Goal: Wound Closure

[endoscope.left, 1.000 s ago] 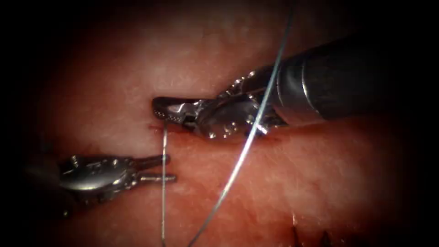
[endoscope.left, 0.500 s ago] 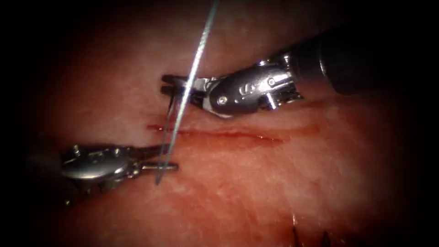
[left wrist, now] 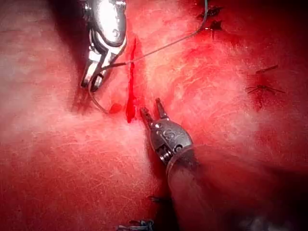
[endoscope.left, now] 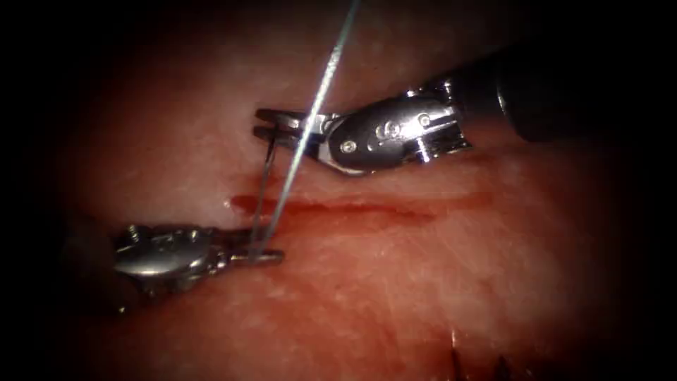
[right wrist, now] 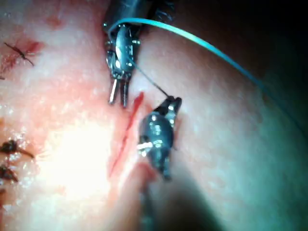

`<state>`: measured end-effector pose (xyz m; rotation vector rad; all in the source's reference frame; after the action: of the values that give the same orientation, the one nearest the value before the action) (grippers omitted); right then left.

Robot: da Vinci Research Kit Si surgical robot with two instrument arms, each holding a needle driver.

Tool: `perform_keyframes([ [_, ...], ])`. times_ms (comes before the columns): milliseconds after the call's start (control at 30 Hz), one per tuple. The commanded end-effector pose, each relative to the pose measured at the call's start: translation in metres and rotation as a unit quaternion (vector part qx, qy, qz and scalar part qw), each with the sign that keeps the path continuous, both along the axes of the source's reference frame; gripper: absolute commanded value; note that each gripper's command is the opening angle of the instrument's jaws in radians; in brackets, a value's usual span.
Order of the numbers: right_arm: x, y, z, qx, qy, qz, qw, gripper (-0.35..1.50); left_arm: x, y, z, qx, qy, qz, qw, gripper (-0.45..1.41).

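Pink tissue [endoscope.left: 437, 282] lay under both tools, its cut [endoscope.left: 338, 207] a red line across the middle. Since a second earlier the right tool [endoscope.left: 271, 125] had lifted off the cut to its far side, jaws closed on the needle [endoscope.left: 259, 194], with the thread [endoscope.left: 317, 99] running up from there. The left tool [endoscope.left: 264, 254], narrowly parted and holding nothing, had edged right to the needle's lower end. The left wrist view showed finished stitches [left wrist: 262, 89] and the needle [left wrist: 96, 103] curving below the right tool [left wrist: 91, 82].

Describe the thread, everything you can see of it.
The thread is a thin, pale, slack, curving strand. It drops from above across the right hand, crosses the cut, and reaches the left hand's open jaws, which are not gripping it. A darker length runs back up into the right hand's shut jaws.
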<state>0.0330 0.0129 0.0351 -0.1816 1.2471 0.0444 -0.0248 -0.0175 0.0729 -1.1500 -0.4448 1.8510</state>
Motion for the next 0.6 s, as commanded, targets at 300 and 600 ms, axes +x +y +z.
perform_keyframes([
  [300,0.0008,0.0,0.0,0.064,0.003,0.014,0.998,-0.35,-0.0001,-0.0019,0.0005,0.008,0.009,0.005,1.0,0.01],
  [600,0.0012,0.0007,0.0002,0.159,-0.014,0.025,0.987,-0.35,0.0005,-0.0023,0.0011,0.009,0.017,0.013,1.0,0.02],
])
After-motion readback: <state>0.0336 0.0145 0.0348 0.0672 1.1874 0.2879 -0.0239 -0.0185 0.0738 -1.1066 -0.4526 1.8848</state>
